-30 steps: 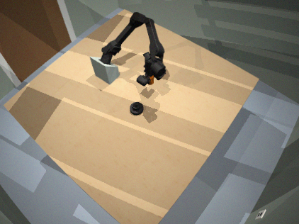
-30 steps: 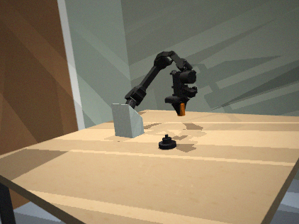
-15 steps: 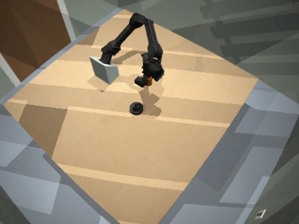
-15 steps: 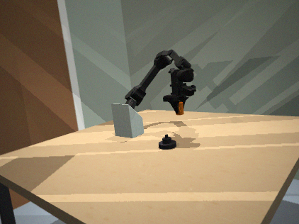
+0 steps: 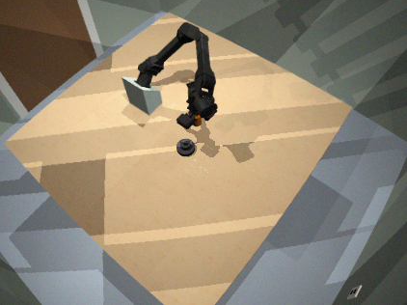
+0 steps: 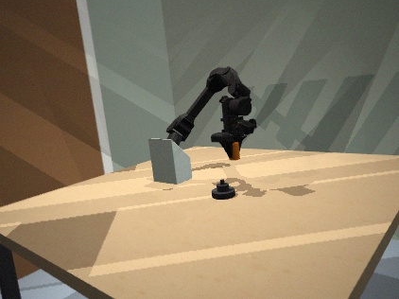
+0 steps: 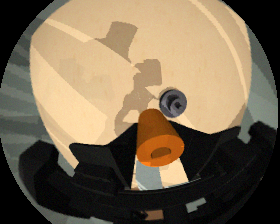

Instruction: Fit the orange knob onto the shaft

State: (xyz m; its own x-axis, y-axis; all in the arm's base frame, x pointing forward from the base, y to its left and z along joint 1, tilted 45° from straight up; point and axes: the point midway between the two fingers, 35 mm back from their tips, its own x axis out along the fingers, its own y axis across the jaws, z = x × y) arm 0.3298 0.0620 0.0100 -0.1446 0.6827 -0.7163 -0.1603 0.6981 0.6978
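Observation:
The orange knob (image 5: 198, 121) (image 6: 235, 150) (image 7: 154, 132) is held between the fingers of my gripper (image 6: 234, 155), which is shut on it. In the wrist view the knob's open end, with its hole, faces the camera. The knob hangs clear above the table. The dark round pedestal (image 5: 186, 148) (image 6: 223, 194) (image 7: 173, 103) stands on the table with its short shaft (image 6: 222, 182) upright. In the exterior view the knob is higher than the shaft and a little to its right; in the top view it is behind the pedestal. The shaft's flat side cannot be made out.
A grey wedge-shaped block (image 5: 142, 96) (image 6: 170, 163) stands at the arm's base, left of the gripper in the top and exterior views. The wooden table (image 5: 193, 201) (image 6: 199, 244) carries the arm's shadows and bands of light around the pedestal.

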